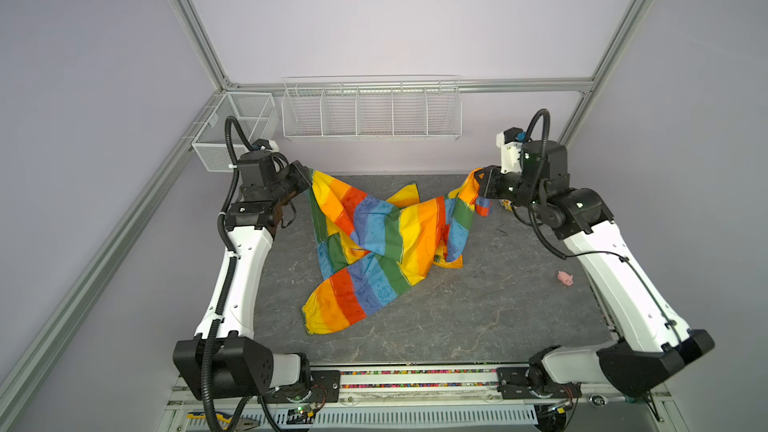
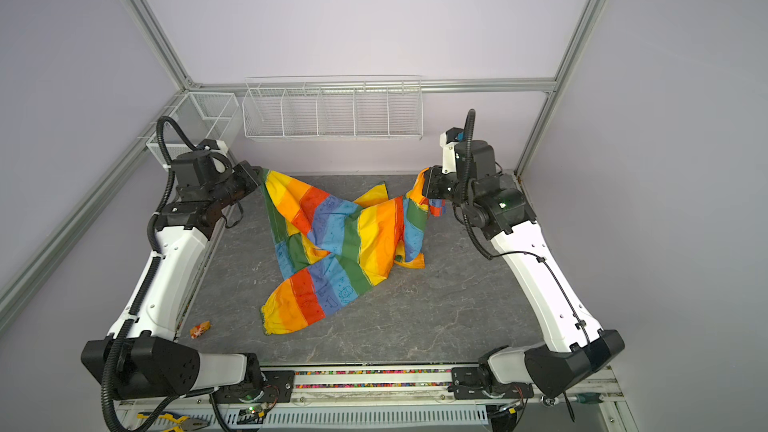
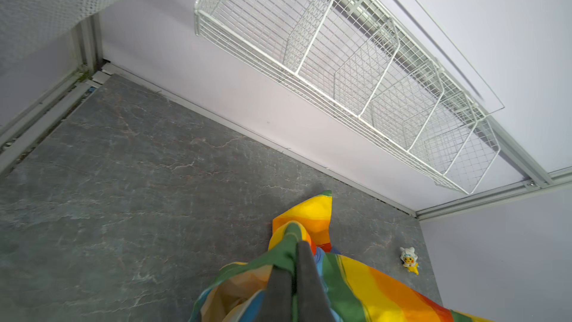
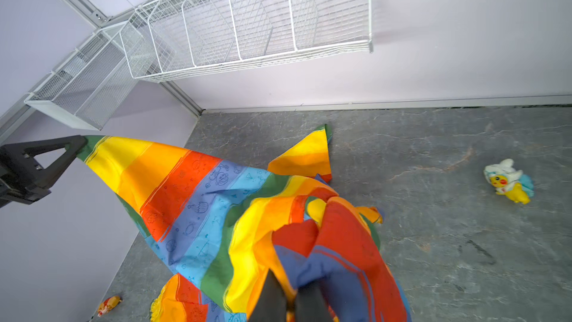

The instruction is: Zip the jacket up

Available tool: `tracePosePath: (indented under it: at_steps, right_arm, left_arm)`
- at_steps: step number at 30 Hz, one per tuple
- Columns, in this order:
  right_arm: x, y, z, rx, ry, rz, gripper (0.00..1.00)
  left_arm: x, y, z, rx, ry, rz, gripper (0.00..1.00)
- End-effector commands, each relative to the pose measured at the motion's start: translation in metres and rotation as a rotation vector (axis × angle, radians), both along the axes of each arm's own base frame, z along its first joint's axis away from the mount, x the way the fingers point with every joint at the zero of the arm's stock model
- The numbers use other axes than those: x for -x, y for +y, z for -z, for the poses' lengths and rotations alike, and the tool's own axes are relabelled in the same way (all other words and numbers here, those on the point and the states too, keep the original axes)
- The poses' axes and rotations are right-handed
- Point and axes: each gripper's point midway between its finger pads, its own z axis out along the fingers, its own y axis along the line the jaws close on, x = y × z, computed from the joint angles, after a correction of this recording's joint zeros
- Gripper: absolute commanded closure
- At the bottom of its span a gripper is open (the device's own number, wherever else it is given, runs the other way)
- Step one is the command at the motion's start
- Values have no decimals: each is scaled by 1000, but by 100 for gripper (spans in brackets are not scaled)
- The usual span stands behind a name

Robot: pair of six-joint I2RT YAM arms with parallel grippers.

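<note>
Both our jaws are clamped on edges of the jacket point(image 1: 386, 238); if we spread wider, its thin fabric may slip out.

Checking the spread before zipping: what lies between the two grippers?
The jacket alone spans it, pinched by the left gripper and the right gripper, sagging to the table; both top views show it.

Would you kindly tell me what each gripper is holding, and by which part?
Both hold the jacket: the left gripper pinches a green-edged corner, the right gripper a bunched orange and red fold at the opposite end.
</note>
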Motion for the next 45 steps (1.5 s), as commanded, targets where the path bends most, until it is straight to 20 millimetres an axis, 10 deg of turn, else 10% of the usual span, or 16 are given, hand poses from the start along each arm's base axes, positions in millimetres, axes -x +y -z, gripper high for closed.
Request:
tracePosePath:
  at_steps: [1, 17, 21, 25, 32, 38, 45]
  right_arm:
    - [3, -12, 10, 50, 8, 15, 93]
    - [-83, -65, 120, 122, 311, 294, 91]
    - [-105, -71, 143, 100, 383, 302, 69]
    - [-111, -79, 148, 71, 400, 297, 34]
    - [-87, -73, 137, 40, 370, 233, 24]
    - [-40, -67, 155, 10, 404, 184, 24]
    - [20, -47, 230, 79, 550, 115, 18]
  left_arm:
    - [3, 18, 2, -88, 30, -67, 100]
    - [-65, 31, 90, -113, 280, -117, 99]
    - [-66, 32, 87, -119, 290, -124, 65]
    - [-45, 35, 77, -123, 277, -138, 53]
    - [22, 15, 84, -37, 255, -104, 23]
    - [93, -39, 146, -54, 358, 26, 24]
    - [157, -86, 235, -114, 478, 167, 21]
